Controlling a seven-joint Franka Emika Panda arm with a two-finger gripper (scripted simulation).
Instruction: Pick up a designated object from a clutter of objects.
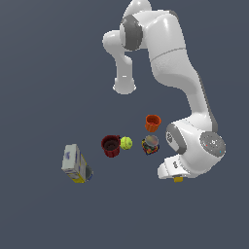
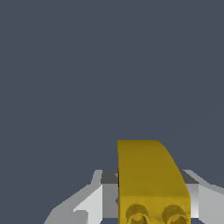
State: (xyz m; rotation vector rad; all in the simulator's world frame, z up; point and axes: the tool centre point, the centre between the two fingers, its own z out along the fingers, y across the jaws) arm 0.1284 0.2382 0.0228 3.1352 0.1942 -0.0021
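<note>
The designated object, a small bright yellow brick (image 2: 148, 175) with two studs on its near face, sits between my fingers in the wrist view. A grey finger (image 2: 108, 199) presses on one side and the other finger (image 2: 194, 199) on the opposite side, so my gripper (image 2: 151, 194) is shut on it. In the exterior view the brick (image 1: 178, 179) peeks out under the white hand, with the gripper (image 1: 177, 177) low at the exterior view's right of the clutter. Whether the brick touches the floor I cannot tell.
The rest of the clutter lies to the exterior view's left of the hand: a multicoloured can (image 1: 150, 144), an orange cup (image 1: 152, 123), a yellow-green ball (image 1: 126, 143) against a dark red cup (image 1: 111, 145), and a white-blue-yellow carton (image 1: 76, 164) farther left.
</note>
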